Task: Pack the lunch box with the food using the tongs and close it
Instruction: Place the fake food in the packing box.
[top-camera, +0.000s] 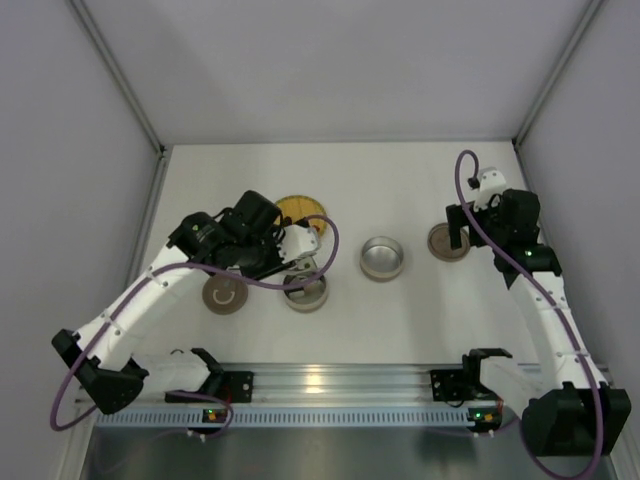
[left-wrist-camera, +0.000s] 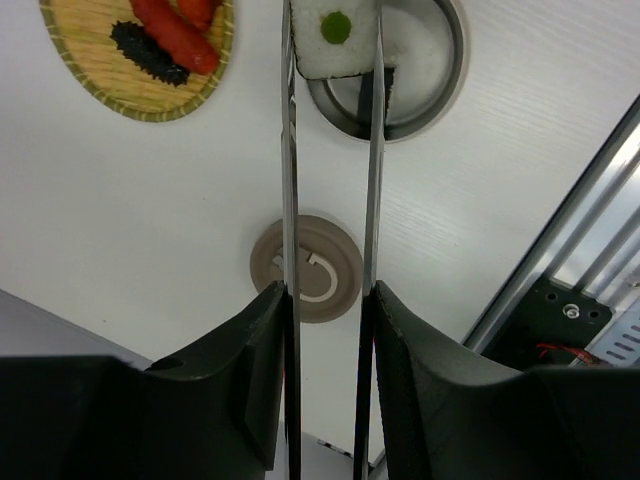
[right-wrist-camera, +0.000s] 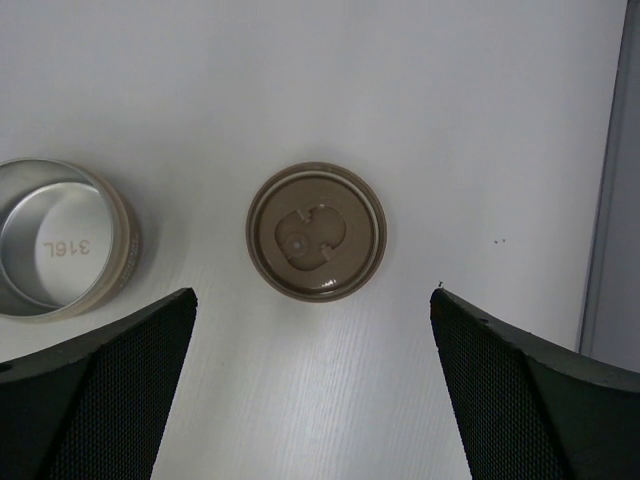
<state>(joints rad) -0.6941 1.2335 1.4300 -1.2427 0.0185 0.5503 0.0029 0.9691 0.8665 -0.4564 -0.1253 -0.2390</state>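
Tongs (left-wrist-camera: 289, 200), squeezed by the left gripper (left-wrist-camera: 328, 300), pinch a white sushi piece (left-wrist-camera: 335, 40) (green centre) over the steel container (left-wrist-camera: 440, 75), so any loosening could drop it on the rim, while the right gripper (right-wrist-camera: 312, 295) hangs wide open above a brown lid (right-wrist-camera: 316, 232).

Left arm (top-camera: 150, 290) reaches up from its base and bends inward at the elbow, with the wrist tipped down toward the table. Left gripper (left-wrist-camera: 328, 300) is partly closed, and its two fingers squeeze the arms of the tongs (left-wrist-camera: 290, 200) from either side. Right arm (top-camera: 545, 300) stretches forward along its own side. Right gripper (right-wrist-camera: 312, 300) slants downward, jaws spread wide.
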